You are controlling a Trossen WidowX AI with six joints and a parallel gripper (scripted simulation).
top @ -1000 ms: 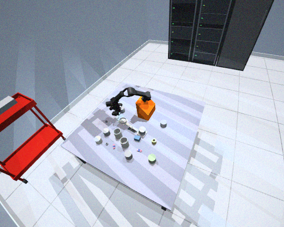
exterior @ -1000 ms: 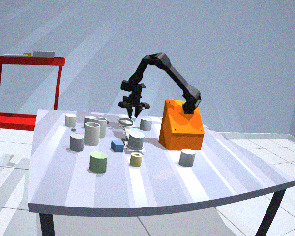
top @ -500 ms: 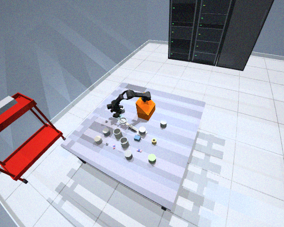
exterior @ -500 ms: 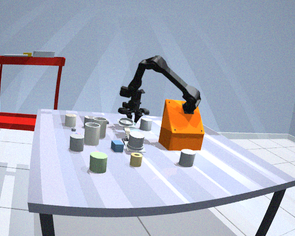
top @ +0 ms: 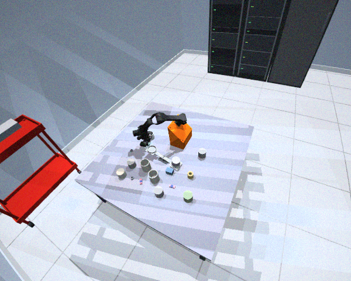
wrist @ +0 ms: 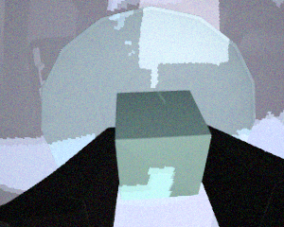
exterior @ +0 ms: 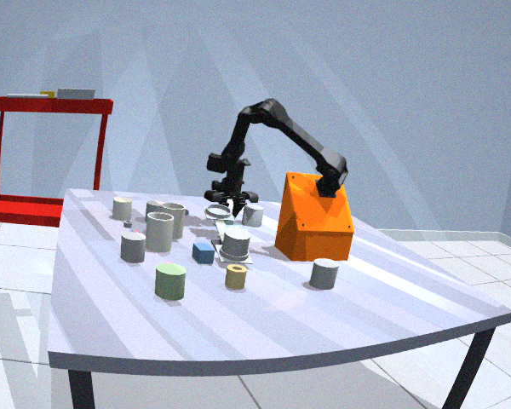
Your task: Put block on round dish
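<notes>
My gripper [wrist: 155,135] [top: 147,143] [exterior: 237,208] is shut on a pale green block [wrist: 161,142]. In the wrist view the block hangs just above the round pale dish [wrist: 85,89], over its near part. The dish [top: 152,148] [exterior: 211,216] lies at the far end of the small balance [top: 162,157] [exterior: 224,229]. One grey cup [top: 175,161] [exterior: 236,242] stands upside down on the balance's near end. In the top and exterior views the block is too small to make out between the fingers.
The orange arm base [top: 179,134] [exterior: 312,220] stands to the right. A blue block [top: 169,170] [exterior: 203,253], a yellow ring [top: 190,174] [exterior: 236,276], a green cylinder [top: 188,195] [exterior: 170,280], two open grey cups [exterior: 158,231] [exterior: 174,217] and several grey cylinders stand around.
</notes>
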